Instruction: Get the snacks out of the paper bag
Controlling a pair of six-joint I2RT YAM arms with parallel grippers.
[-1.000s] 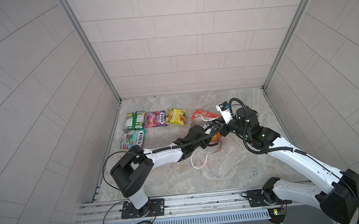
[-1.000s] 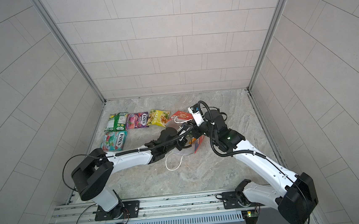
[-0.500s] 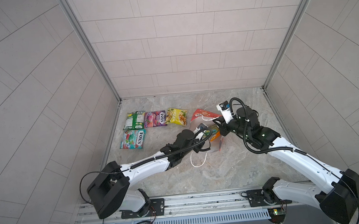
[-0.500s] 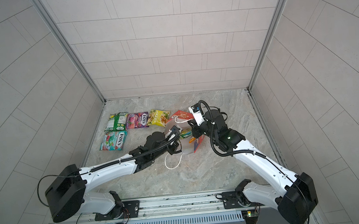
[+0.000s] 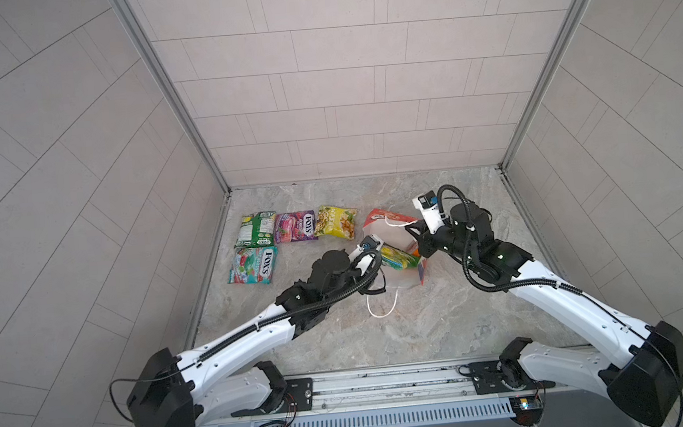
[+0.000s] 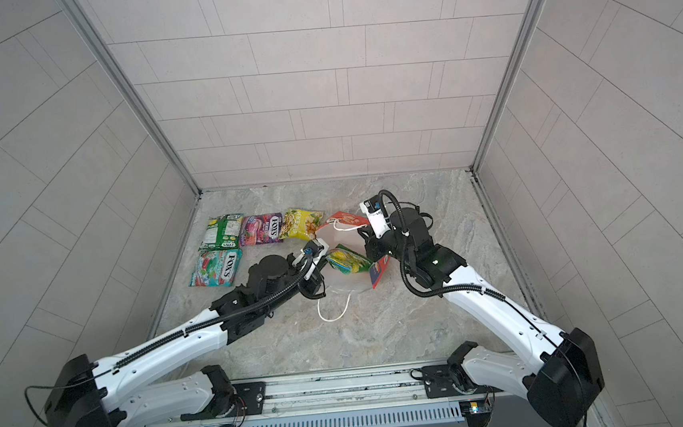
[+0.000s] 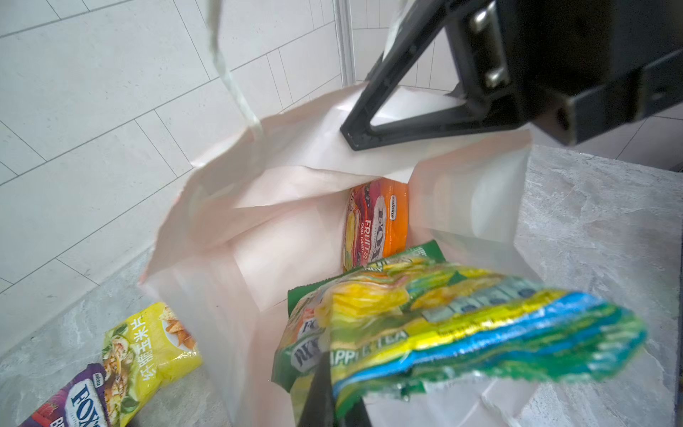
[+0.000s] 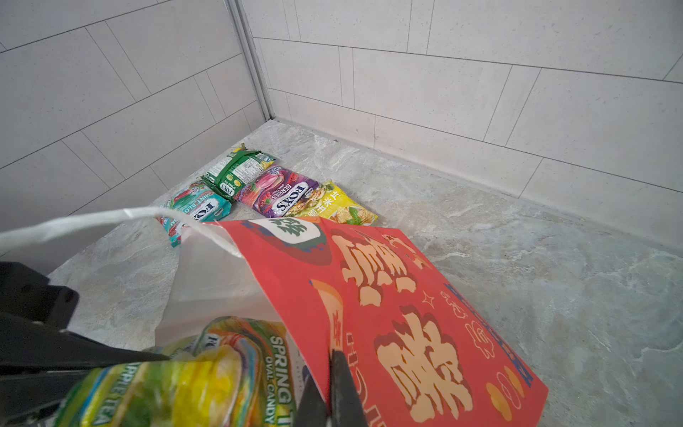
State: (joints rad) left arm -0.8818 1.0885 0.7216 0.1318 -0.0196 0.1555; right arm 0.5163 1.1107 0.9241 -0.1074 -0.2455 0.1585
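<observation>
The fingers (image 7: 318, 392) of the left gripper (image 5: 381, 257) are clenched on one end of the yellow-green packet (image 7: 443, 325). It hangs at the mouth of the paper bag (image 8: 406, 295), most of it clear of the white inside. Opposite, the right gripper (image 8: 327, 392) is pinched tight on the rim of the bag's red wall. To my eye that grip keeps the mouth spread and stops the light bag being dragged along with the packet.

An orange packet (image 7: 380, 222) stands on end deep in the bag, so the job isn't finished. The green packet (image 5: 254, 229), purple packet (image 5: 295, 226) and yellow packet (image 5: 336, 222) lie in a row on the table (image 5: 423, 325). The teal packet (image 5: 253, 265) lies just in front of them, and the yellow one is right beside the bag. I'd guess the space beside the teal one is meant for the packet in hand. A white cord handle (image 5: 380, 308) trails loose near the left wrist and could snag.
</observation>
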